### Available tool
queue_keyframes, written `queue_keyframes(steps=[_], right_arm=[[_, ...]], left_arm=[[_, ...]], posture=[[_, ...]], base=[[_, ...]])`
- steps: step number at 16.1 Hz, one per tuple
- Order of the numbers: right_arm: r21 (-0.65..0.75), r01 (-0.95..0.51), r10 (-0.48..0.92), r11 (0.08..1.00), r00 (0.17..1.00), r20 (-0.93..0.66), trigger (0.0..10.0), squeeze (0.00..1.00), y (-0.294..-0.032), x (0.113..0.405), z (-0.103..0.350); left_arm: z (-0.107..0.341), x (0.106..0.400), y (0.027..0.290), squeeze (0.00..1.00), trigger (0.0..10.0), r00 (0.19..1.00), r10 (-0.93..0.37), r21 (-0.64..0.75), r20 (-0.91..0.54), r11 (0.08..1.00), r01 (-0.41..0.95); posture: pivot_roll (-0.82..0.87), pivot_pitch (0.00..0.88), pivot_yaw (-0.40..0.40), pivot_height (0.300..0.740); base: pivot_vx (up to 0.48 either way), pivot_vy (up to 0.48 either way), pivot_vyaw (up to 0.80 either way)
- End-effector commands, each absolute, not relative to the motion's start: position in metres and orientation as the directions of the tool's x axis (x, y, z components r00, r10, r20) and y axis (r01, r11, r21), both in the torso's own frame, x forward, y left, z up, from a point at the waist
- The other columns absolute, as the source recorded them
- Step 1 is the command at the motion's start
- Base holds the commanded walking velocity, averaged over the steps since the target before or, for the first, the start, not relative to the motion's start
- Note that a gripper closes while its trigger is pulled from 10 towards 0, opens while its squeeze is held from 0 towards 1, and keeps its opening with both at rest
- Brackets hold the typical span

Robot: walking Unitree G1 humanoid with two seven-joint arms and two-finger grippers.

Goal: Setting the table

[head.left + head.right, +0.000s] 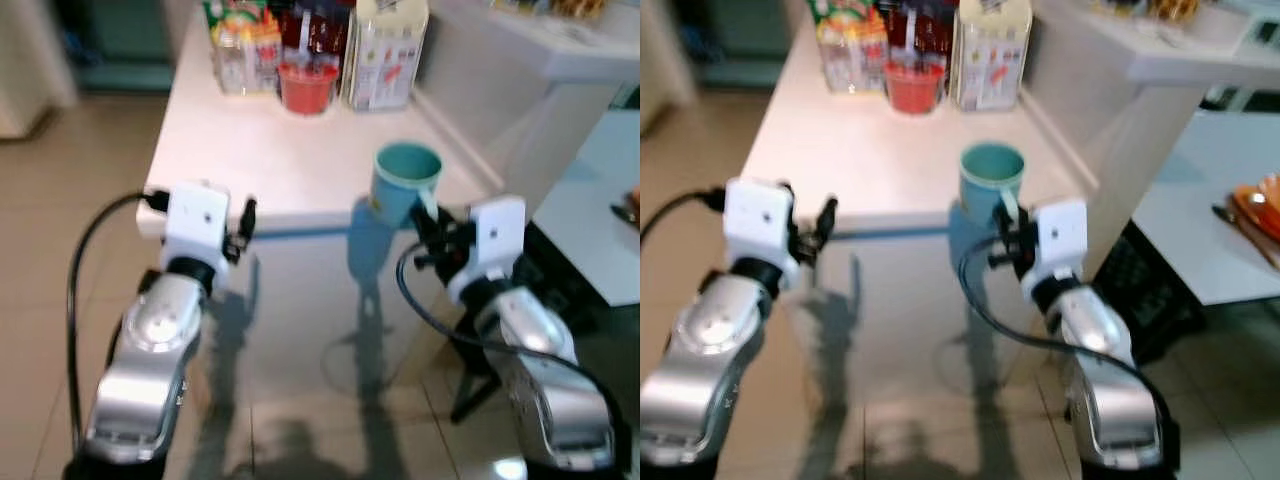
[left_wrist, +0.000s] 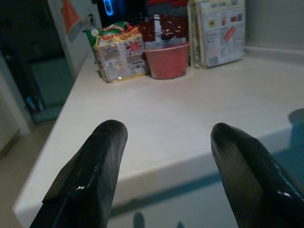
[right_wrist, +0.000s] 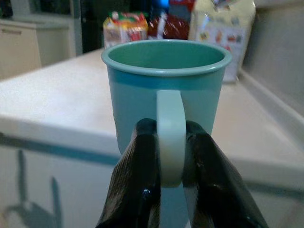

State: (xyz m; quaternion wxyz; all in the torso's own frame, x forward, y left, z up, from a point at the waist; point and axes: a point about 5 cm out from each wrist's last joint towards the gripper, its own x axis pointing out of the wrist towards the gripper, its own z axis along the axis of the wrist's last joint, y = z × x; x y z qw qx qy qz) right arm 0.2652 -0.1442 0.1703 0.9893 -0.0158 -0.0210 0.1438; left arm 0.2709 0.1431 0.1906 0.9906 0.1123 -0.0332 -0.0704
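I see the white table [image 1: 260, 150] stretching ahead of me, its near edge just in front of both arms; a pale counter [image 1: 560, 45] rises along its right side, and tiled floor [image 1: 60, 180] lies to the left. At the table's far end stands a cluster of groceries; a tall white carton [image 1: 385, 50] is on the right, a red cup [image 1: 305, 85] sits in front of a dark red-brown packet, and a colourful packet [image 1: 240, 45] stands to the left of them.

My right gripper [image 3: 171, 156] holds the teal mug [image 1: 405, 180] at the table's near edge, toward the right side; the mug is upright, its open mouth up, and its base hangs clear of the table. In the right wrist view the two black fingers [image 3: 137, 175] are pressed in from either side of the mug's pale handle [image 3: 171, 137], pinching it tightly with no gap showing; the handle points back toward the wrist.

My left gripper [image 2: 164, 166] hovers just short of the table's near edge, well apart from the mug; its fingers [image 2: 95, 166] are spread wide with bare tabletop showing between them, and they grip and touch nothing.
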Motion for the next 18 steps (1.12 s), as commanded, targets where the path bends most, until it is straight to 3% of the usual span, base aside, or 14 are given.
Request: queue_keyframes(steps=[1, 9, 18], right_arm=[[-0.056, -0.244, 0.246, 0.968, 0.968, 0.043, 10.0, 0.0, -0.15, 0.266, 0.175], [-0.071, -0.19, 0.191, 0.979, 0.982, 0.001, 10.0, 0.0, -0.158, 0.268, 0.168], [-0.129, -0.119, 0.122, 0.984, 0.992, 0.016, 10.0, 0.0, -0.165, 0.27, 0.168]], left_arm=[[0.195, 0.272, 0.138, 0.0, 10.0, 0.983, -0.167, 0.241, 0.074, 0.96, 0.145], [0.192, 0.274, 0.135, 0.0, 10.0, 0.98, -0.186, 0.242, 0.07, 0.956, 0.164], [0.19, 0.277, 0.132, 0.0, 10.0, 0.979, -0.189, 0.24, 0.075, 0.957, 0.166]], posture=[[0.04, 0.0, -0.034, 0.74], [0.02, 0.0, -0.028, 0.74], [0.0, 0.0, -0.025, 0.74]], base=[[0.0, -0.48, 0.8], [0.0, -0.48, 0.75], [0.0, -0.48, 0.0]])
